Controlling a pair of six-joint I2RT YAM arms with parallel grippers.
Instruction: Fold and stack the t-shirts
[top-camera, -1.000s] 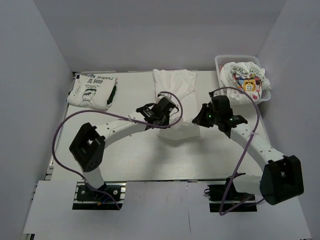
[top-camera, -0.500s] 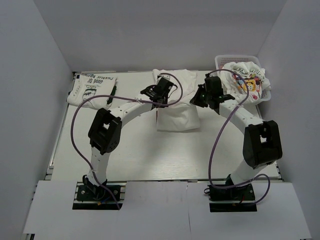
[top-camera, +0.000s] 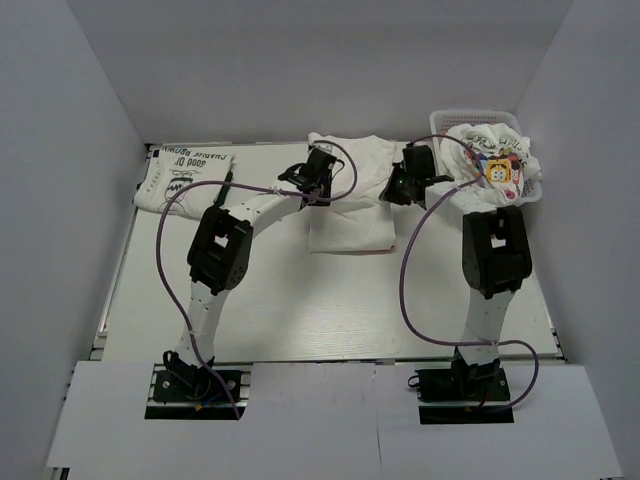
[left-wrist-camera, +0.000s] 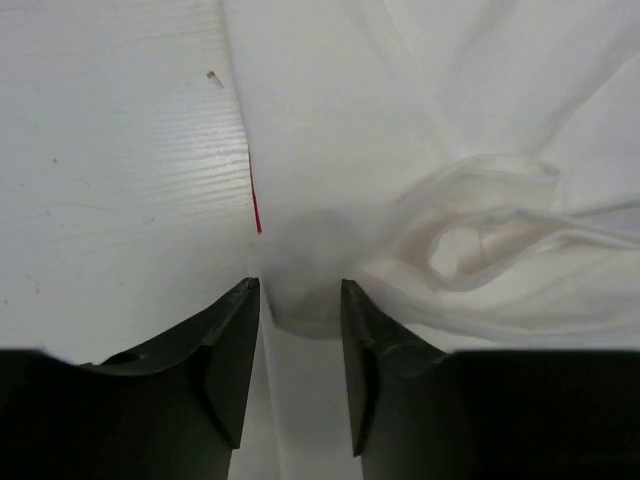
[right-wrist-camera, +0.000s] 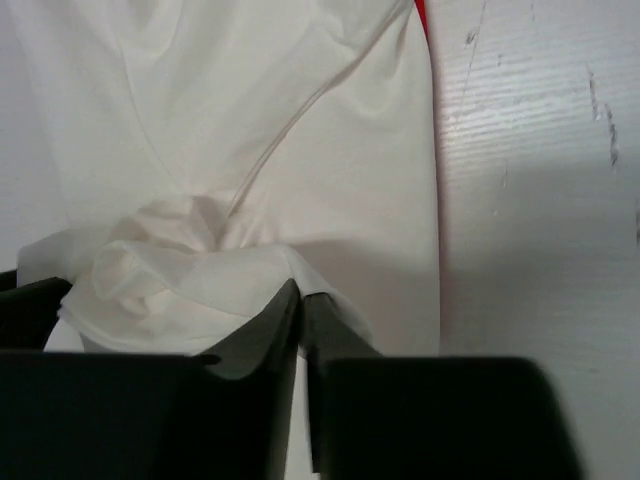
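A white t-shirt (top-camera: 350, 205) lies folded over at the far middle of the table, and a thin red strip of print (left-wrist-camera: 255, 208) shows at its edge. My left gripper (top-camera: 322, 170) sits midway along its left edge. In the left wrist view the left gripper (left-wrist-camera: 300, 292) is open, with a bulge of the cloth's edge lying loose between the jaws. My right gripper (top-camera: 399, 187) is midway along the shirt's right edge. In the right wrist view the right gripper (right-wrist-camera: 302, 292) is shut on a pinched ridge of white cloth (right-wrist-camera: 180, 280).
A folded t-shirt with green-black lettering (top-camera: 185, 180) lies at the far left. A white mesh basket (top-camera: 443, 122) at the far right holds a crumpled t-shirt with a colourful print (top-camera: 495, 165). Both arms stretch far out, with their cables looping over the table.
Both grippers carried the shirt's near end towards the far side, folding it over itself. The left jaws have parted. The right jaws stayed shut.
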